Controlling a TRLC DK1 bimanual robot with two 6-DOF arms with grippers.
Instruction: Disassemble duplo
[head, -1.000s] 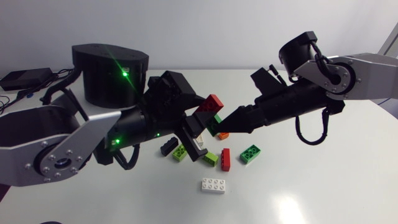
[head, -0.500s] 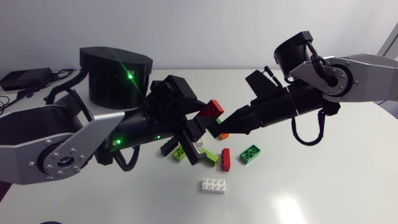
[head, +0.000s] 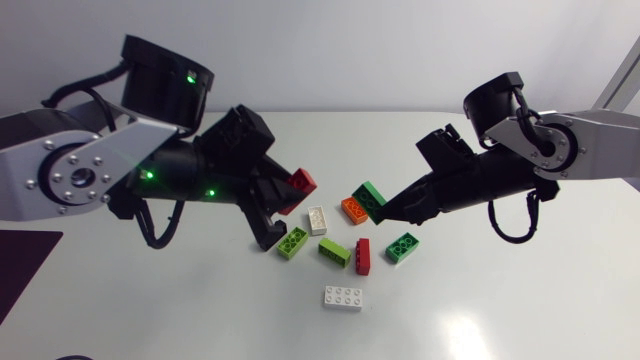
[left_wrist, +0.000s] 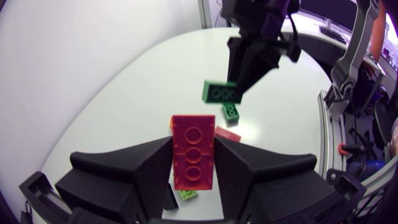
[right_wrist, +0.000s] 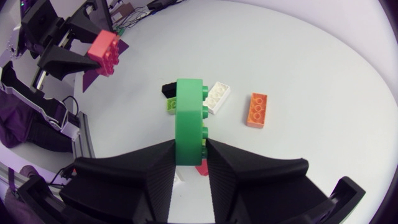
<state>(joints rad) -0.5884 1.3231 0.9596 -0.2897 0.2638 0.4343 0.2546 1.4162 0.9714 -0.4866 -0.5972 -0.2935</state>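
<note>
L gripper (left_wrist: 193, 163) clamps the red brick (left_wrist: 193, 143) by its long sides; R gripper (right_wrist: 189, 149) clamps the green brick (right_wrist: 188, 118). Both are held above the table (head: 500, 300), well apart, so the split looks done. Best: lower each onto bare table near the loose bricks (head: 335, 251), then open w/o knocking them.

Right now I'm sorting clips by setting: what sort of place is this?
Probably a robotics lab bench: over a plain white table strewn with toy bricks, the left tool grips a red brick and the right tool a green brick.
</note>
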